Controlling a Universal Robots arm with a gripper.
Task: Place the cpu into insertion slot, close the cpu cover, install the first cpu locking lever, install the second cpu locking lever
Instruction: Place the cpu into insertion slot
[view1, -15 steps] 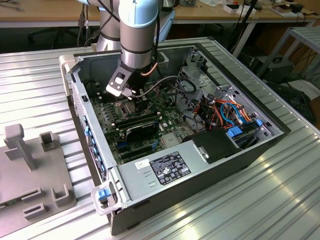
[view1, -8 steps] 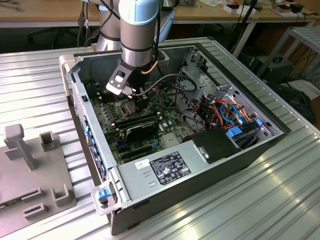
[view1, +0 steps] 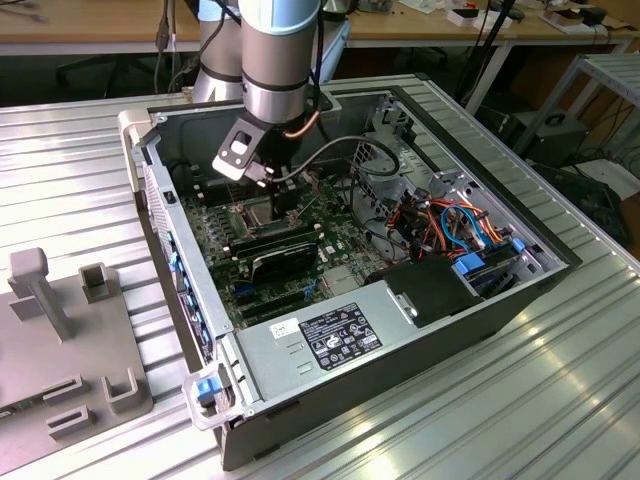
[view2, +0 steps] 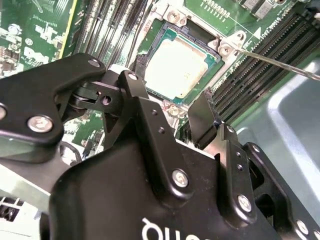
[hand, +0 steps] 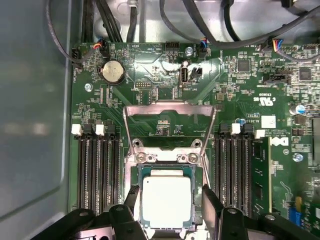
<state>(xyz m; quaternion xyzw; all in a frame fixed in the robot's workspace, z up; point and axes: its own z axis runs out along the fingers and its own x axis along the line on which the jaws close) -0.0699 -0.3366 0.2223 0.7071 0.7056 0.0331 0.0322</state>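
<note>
Now the black gripper (hand: 169, 193) stands open, 2 fingers (hand: 210, 202) flanking the silver-topped square cpu (hand: 167, 206) in its black-framed insertion slot (hand: 134, 170).

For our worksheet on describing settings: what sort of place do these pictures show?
Probably a robotics lab or workshop: a robot arm reaches into an open computer case on a ribbed metal table, with wooden desks and trailing cables behind.

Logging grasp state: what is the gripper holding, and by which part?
Nothing: the gripper is open, its fingers either side of the cpu, which lies in the insertion slot.
</note>
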